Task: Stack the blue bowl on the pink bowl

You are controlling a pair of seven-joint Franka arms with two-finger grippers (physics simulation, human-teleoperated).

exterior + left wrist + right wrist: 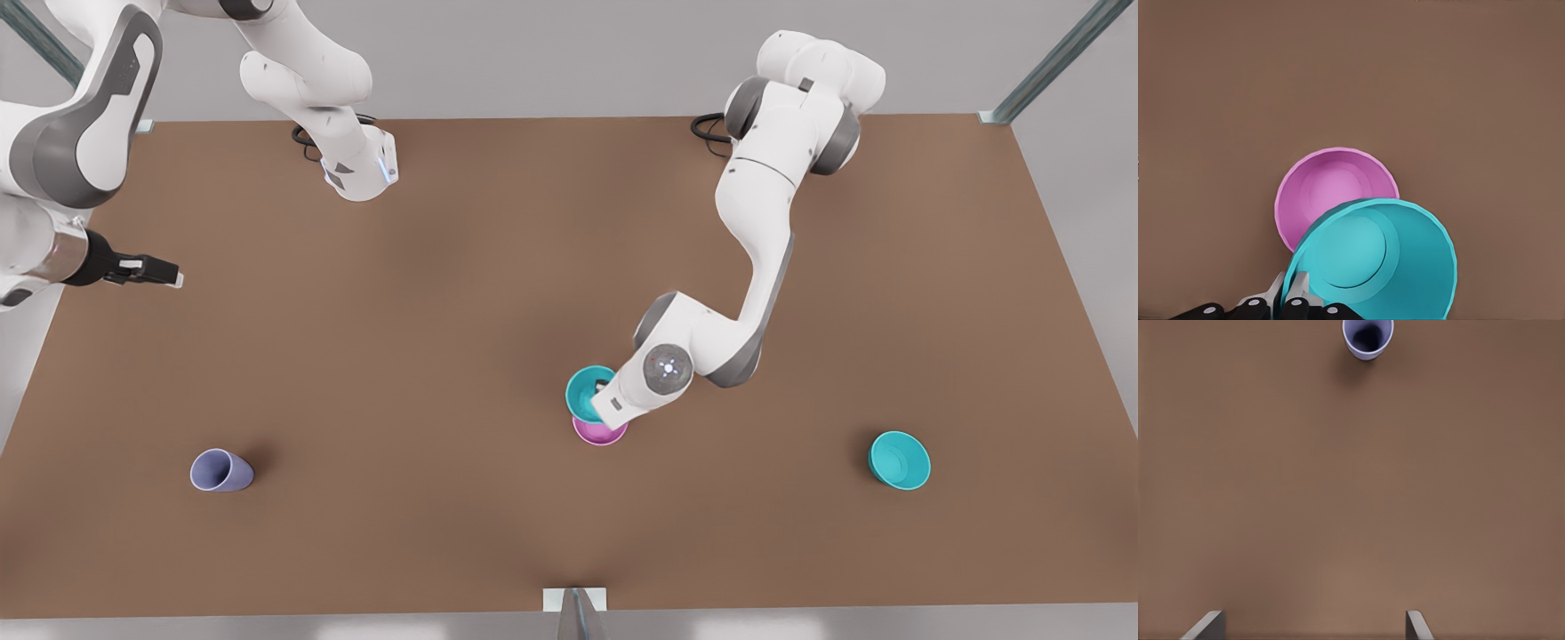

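Observation:
The blue bowl [587,388] [1378,260] is gripped at its rim by my left gripper [601,393] [1290,295], which is shut on it. It hangs over the pink bowl [600,433] [1328,190], offset to one side and covering part of its rim; I cannot tell whether the two touch. The pink bowl stands upright on the table near the middle of the front view. My right gripper [171,276] [1313,625] waits open and empty at the front view's left, above bare table.
A second teal bowl [900,460] rests at the front view's right. A lavender cup [220,471] [1367,337] stands upright at the lower left. The brown table [444,311] spreads wide around them.

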